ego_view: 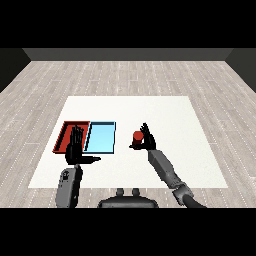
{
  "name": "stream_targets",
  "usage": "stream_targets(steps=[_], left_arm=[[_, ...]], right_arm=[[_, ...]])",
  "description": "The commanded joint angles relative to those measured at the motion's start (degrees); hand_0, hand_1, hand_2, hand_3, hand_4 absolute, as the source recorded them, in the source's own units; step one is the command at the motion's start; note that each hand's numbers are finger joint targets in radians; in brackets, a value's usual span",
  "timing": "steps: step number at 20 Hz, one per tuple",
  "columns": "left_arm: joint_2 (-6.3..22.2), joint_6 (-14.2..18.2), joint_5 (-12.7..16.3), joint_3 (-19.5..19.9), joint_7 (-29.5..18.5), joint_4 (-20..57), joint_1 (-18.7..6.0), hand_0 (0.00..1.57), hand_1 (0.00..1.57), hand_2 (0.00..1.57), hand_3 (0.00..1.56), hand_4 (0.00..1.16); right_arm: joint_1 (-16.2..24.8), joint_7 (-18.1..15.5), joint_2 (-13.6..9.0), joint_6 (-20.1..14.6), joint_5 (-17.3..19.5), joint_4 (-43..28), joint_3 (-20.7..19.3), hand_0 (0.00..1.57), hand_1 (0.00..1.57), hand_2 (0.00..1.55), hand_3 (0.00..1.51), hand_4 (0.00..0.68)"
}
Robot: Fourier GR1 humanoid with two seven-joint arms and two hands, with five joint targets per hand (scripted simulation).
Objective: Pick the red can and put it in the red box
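- right hand (146,140) is grasping the red can (137,136), fingers and thumb curling round it, can sitting upright
- can is sitting right of the light blue tray (101,137), apart from it; can't tell whether it's lifted or resting on the white table (165,115)
- red tray (66,134) is lying at the left, touching the blue tray side by side
- left hand (75,149) is hovering over the red tray's near edge, fingers straight and released, thumb sticking out right, holding nothing
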Motion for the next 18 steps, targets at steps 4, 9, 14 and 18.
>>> stream_targets(steps=[4,9,14,18], left_arm=[[0.43,-1.25,0.86,0.15,-0.61,-1.91,3.41,0.00,0.00,0.00,0.00,0.00],[1.13,-1.88,2.39,0.53,2.36,-3.26,1.94,0.00,0.00,0.00,0.00,0.00],[-0.37,-1.69,1.65,-0.37,-0.81,-3.31,5.05,0.00,0.00,0.00,0.00,0.00],[-0.50,-0.68,0.87,-0.74,0.10,-2.44,1.92,0.00,0.00,0.00,0.00,0.00]], right_arm=[[-2.49,-0.53,0.15,1.70,-1.07,3.78,0.92,0.00,0.00,0.00,0.00,0.000],[-4.23,-3.67,0.15,-2.36,-7.83,5.58,7.60,0.00,0.00,0.00,0.00,0.000],[-4.27,0.35,-0.72,-0.54,-3.40,4.16,2.37,0.00,0.00,0.00,0.00,0.000],[-8.93,-2.68,0.15,-3.59,-11.60,11.82,9.95,0.00,0.00,0.00,0.00,0.000]])
